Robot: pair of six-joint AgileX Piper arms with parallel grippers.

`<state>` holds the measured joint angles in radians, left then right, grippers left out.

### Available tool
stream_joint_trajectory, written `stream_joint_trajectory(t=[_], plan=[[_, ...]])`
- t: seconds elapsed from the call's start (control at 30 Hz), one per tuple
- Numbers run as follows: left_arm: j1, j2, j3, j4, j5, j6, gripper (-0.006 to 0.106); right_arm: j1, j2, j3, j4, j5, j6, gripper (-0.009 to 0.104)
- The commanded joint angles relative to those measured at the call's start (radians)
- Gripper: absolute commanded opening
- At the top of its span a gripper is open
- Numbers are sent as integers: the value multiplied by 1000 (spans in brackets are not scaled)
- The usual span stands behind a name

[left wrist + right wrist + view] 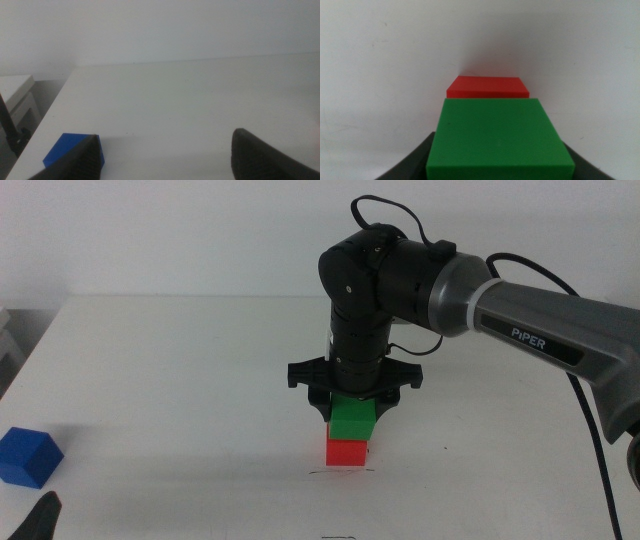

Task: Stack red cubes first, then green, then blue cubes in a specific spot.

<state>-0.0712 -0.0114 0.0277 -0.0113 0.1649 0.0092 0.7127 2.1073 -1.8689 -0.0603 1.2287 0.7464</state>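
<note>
- Three small solid matte cubes are in sight, one of each colour: one bright-red cube [346, 451], one green cube [353, 420] and one deep-blue cube [28, 456]
- The red cube sits on the white tabletop [180, 380], right at a thin faint dark scribbled line [340, 471] that runs along its near base
- The green cube is directly above the red cube; in the middle view its lower face meets the red cube's top, shifted slightly to one side
- The right gripper [354, 402], on the dark arm marked PIPER that comes in from the right, points straight down over the stack, its fingers [320, 402] closed on the green cube's two sides
- In the right wrist view the green cube [499, 137] fills the space between the two dark fingers [405, 167], and the red cube [487, 87] shows just beyond it
- The blue cube rests alone on the tabletop, far off at the left edge of the middle view, well apart from the stack
- The left gripper [165, 155] waits raised on the blue cube's side, its two dark fingers [265, 155] spread wide with nothing between them; only one fingertip [38, 520] shows at the bottom edge of the middle view
</note>
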Motion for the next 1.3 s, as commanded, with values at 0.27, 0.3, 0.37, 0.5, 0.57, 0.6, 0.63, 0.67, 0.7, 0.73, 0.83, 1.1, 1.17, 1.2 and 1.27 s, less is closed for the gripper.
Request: stream_joint_trajectory(t=[0.27, 0.3, 0.37, 0.5, 0.57, 0.6, 0.63, 0.67, 0.7, 0.73, 0.83, 1.1, 1.17, 1.2, 1.27], plan=[[1, -26, -1, -10, -75, -9, 87, -9, -44, -32, -23, 50, -13, 1], [1, -26, -1, -10, -75, -9, 87, -9, -43, -32, -22, 49, -13, 2], [1, -26, -1, -10, -75, -9, 87, -9, -41, -32, -22, 48, -14, 3], [1, -26, -1, -10, -75, -9, 87, -9, -41, -32, -9, 30, -20, 55], [1, -26, -1, -10, -75, -9, 87, -9, -41, -32, -7, 30, -23, 59], [1, -26, -1, -10, -75, -9, 87, -9, -41, -32, -6, 30, -28, 60], [1, -26, -1, -10, -75, -9, 87, -9, -41, -32, -5, 30, -32, 61], [1, -26, -1, -10, -75, -9, 87, -9, -41, -32, -3, 30, -35, 63], [1, -26, -1, -10, -75, -9, 87, -9, -41, -32, -1, 30, -36, 63], [1, -26, -1, -10, -75, -9, 87, -9, -41, -32, 0, 30, -36, 64], [1, -26, -1, -10, -75, -9, 87, -9, -41, -32, 3, 28, -37, 64], [1, -26, -1, -10, -75, -9, 87, -7, -41, -32, 32, 5, -84, 64], [1, -26, -1, -10, -75, -9, 87, -7, -41, -32, 32, 5, -84, 64], [1, -26, -1, -10, -75, -9, 87, -7, -41, -32, 32, 4, -92, 64], [1, -26, -1, -10, -75, -9, 87, -7, -41, -32, 32, 4, -106, 64]])
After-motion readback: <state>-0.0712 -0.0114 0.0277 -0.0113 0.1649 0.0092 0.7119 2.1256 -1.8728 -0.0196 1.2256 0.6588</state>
